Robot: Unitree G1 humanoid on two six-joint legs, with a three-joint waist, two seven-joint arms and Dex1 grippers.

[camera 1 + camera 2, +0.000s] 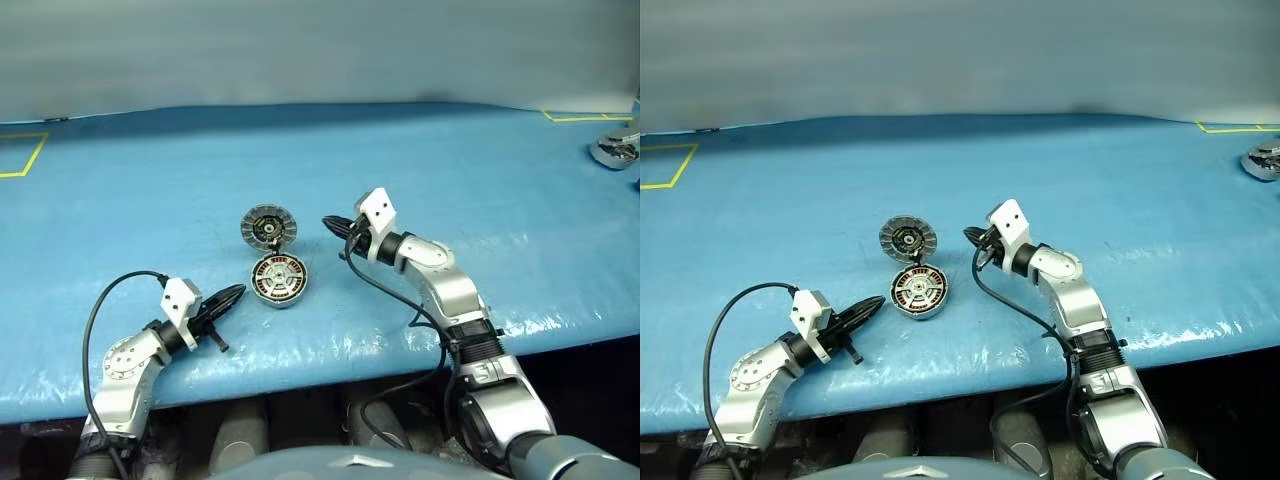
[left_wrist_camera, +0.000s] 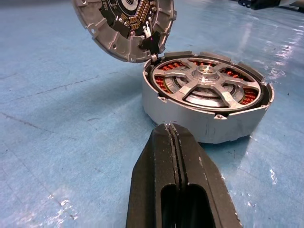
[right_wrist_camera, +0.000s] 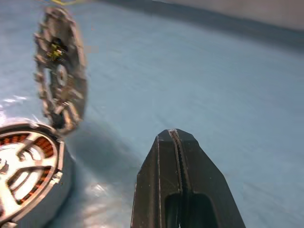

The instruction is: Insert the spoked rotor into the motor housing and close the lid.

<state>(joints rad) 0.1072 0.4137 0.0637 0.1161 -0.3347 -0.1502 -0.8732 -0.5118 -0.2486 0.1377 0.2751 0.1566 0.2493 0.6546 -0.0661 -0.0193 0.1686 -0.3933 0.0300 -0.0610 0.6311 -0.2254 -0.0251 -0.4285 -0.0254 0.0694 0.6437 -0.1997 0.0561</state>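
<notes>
One spoked rotor [image 2: 207, 86] is seated inside the motor housing [image 2: 199, 121], its hub centred and its spokes lying over the ring of copper-brown windings. The housing is set upright on the blue table cover [image 1: 480, 180], near the front edge and between the two arms. The lid [image 1: 268, 227] is hinged to the far side of the housing and is held open, tilted up and away, with its ribbed inner face and dark centre exposed. The lid is not lowered onto the housing.

The left gripper [image 1: 238, 291] is positioned just beside the housing on its left, with its tip pointed toward the housing wall. Its two black fingers [image 2: 161, 180] are pressed together, and nothing is held between them. No contact with the housing is visible.

The right gripper [image 1: 329, 222] is positioned on the right of the lid, near it but apart from it. Its fingers [image 3: 190, 180] are likewise pressed together, and nothing is held.

A yellow line [image 1: 30, 160] is marked on the cover at the far left. A silver object [image 1: 615, 148] is placed at the far right edge; its kind cannot be told.
</notes>
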